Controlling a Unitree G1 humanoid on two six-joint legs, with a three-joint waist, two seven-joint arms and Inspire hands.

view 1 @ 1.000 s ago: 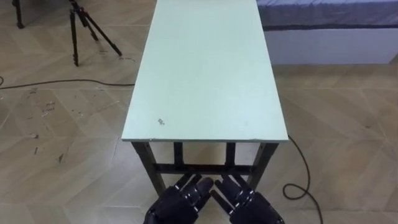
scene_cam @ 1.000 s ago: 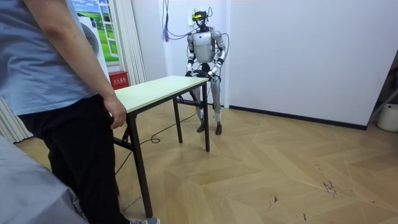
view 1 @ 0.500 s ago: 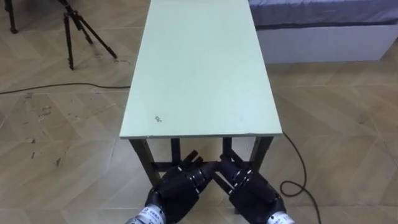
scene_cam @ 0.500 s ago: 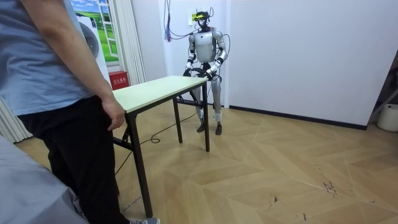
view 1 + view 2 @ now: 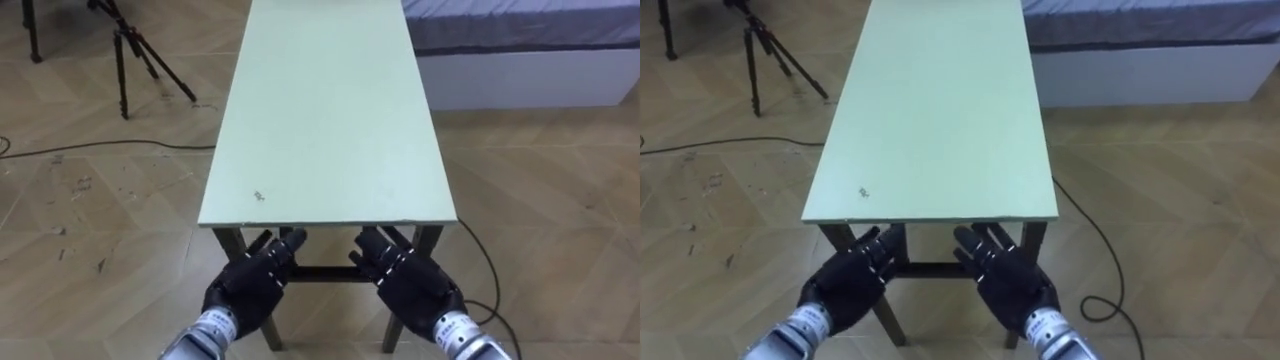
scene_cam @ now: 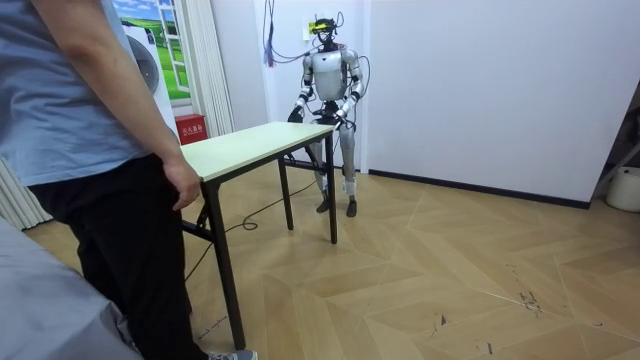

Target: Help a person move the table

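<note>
While I stand at one short end of the table (image 5: 330, 120), close to a white wall (image 6: 480, 90) in the room view, both of my hands are held low in front of me, just under its near edge. The left hand (image 5: 248, 288) is below the near left corner and the right hand (image 5: 412, 288) is below the near right corner, with the dark frame and legs of the table between and behind them. Both hands are released: the fingers (image 5: 283, 250) are stretched forward and a little spread, palms turned towards each other, and they grasp nothing. The fingertips reach to just below the edge of the pale green top; I cannot tell if they touch its underside.

The table stands with all its legs on the wooden floor (image 5: 100, 220), its long side going away from me. At the far short end, seen in the room view, a person (image 6: 90, 150) stands with one arm hanging down, the hand just beside the far corner; I cannot tell if it touches the top.

On the floor to the left of the table stands a dark tripod (image 5: 130, 50), and a thin cable (image 5: 100, 148) lies across the boards near it. Beyond the far right corner there is a low bed (image 5: 520, 60).
</note>
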